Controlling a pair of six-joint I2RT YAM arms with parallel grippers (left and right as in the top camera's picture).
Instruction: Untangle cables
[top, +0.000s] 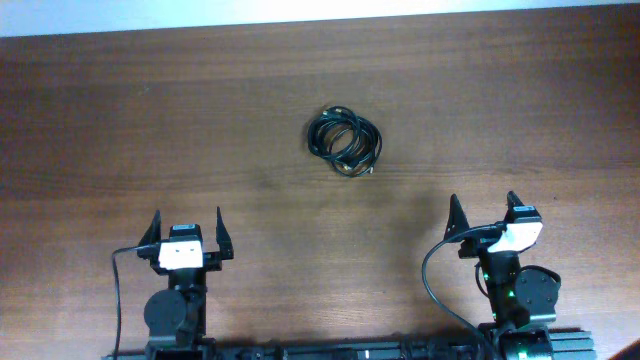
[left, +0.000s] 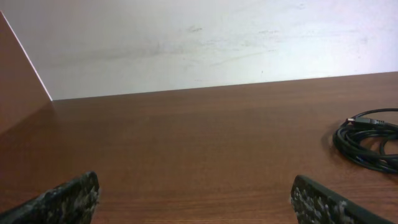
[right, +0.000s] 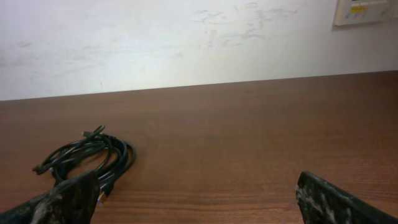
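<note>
The cables (top: 346, 141) lie as one small bunch of thin black loops on the brown table, near the middle and a little toward the far side. The bunch shows at the right edge of the left wrist view (left: 369, 140) and at the left of the right wrist view (right: 87, 160), with small plug ends sticking out. My left gripper (top: 188, 228) is open and empty at the near left, well short of the cables. My right gripper (top: 483, 214) is open and empty at the near right, also apart from them.
The wooden table (top: 150, 120) ends at a white wall (right: 186, 37) along the far edge. A brown side panel (left: 15, 81) stands at the far left. A white wall plate (right: 367, 11) is at the upper right.
</note>
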